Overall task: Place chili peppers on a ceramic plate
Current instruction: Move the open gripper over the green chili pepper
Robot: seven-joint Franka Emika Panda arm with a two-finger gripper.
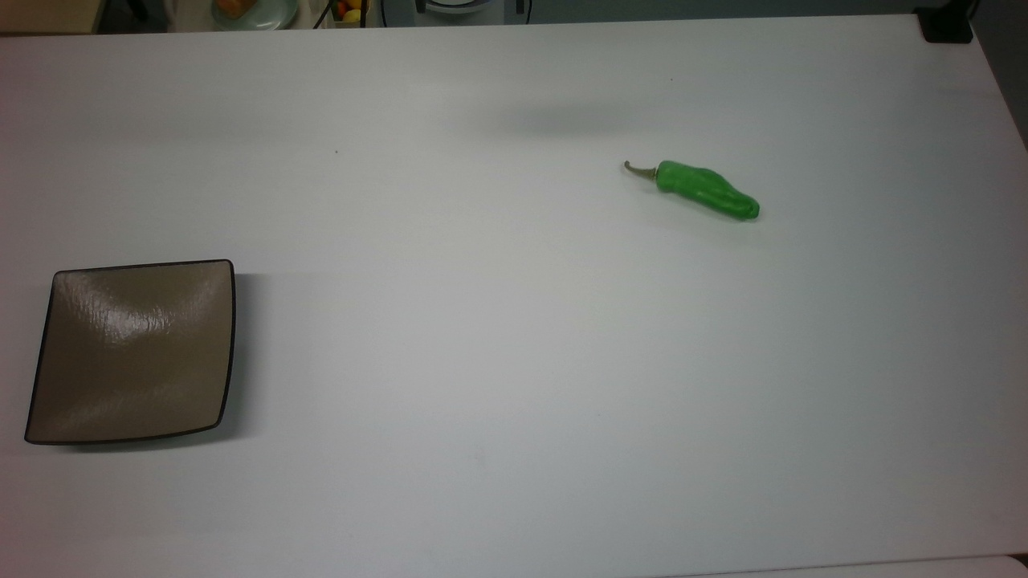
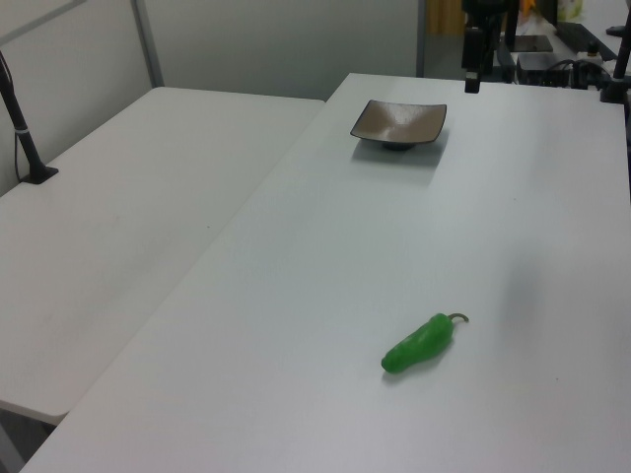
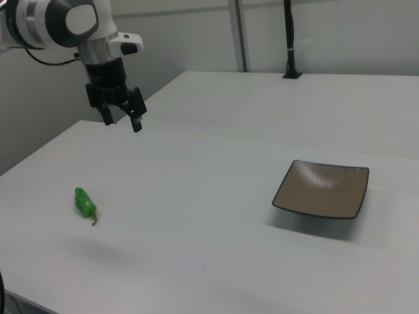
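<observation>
Gloss marks the square ceramic plate [image 1: 132, 353] at the top view's left: brown-taupe, shallow, dark-rimmed, round-cornered. Well apart, at the top view's right, lies the chili pepper [image 1: 707, 191], bright green, lumpy, blunt-tipped, with a thin curved stem, on the matte white table [image 1: 514, 361]. In the left view the pepper sits near, the plate far. In the right view the gripper [image 3: 122, 116] hangs above the table with fingers spread, empty.

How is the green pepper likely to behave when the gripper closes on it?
The chili pepper looks glossy, so it may slip between the fingers. Its lumpy, tapering body probably rocks or pivots rather than rolling straight. It appears small and likely light for the open gripper.
</observation>
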